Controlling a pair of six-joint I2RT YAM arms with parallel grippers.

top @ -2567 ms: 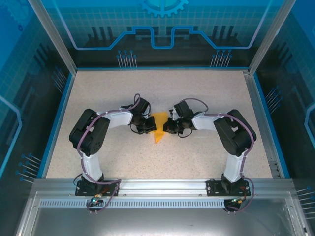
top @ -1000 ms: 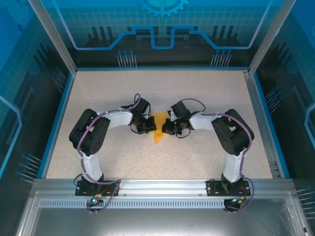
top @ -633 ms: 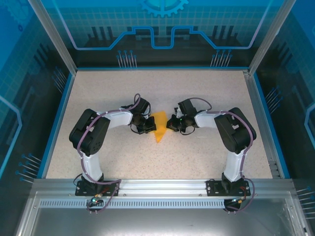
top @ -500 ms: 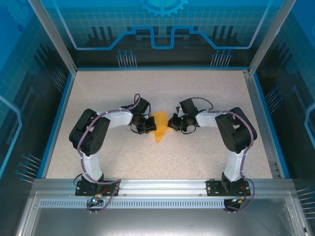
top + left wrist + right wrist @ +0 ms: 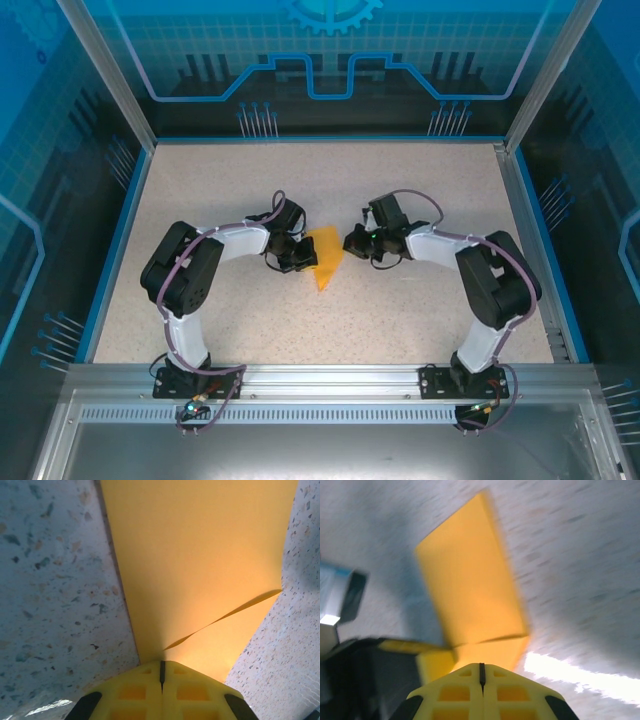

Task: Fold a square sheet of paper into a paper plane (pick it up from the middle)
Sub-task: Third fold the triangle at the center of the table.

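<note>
Here, folded paper [image 5: 328, 258] on speckled table [image 5: 400, 190], left hand [image 5: 303, 261] alongside

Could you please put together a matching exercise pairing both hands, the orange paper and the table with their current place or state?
Things:
1. left hand
2. right hand
3. folded paper
4. table

Place or state:
A. shut, just right of the paper's far corner
B. speckled beige, under everything
C. shut, fingertips at the paper's left edge
D. orange-yellow, lying between the hands, tapering toward the arm bases

Pairs: 1-C, 2-A, 3-D, 4-B
</note>
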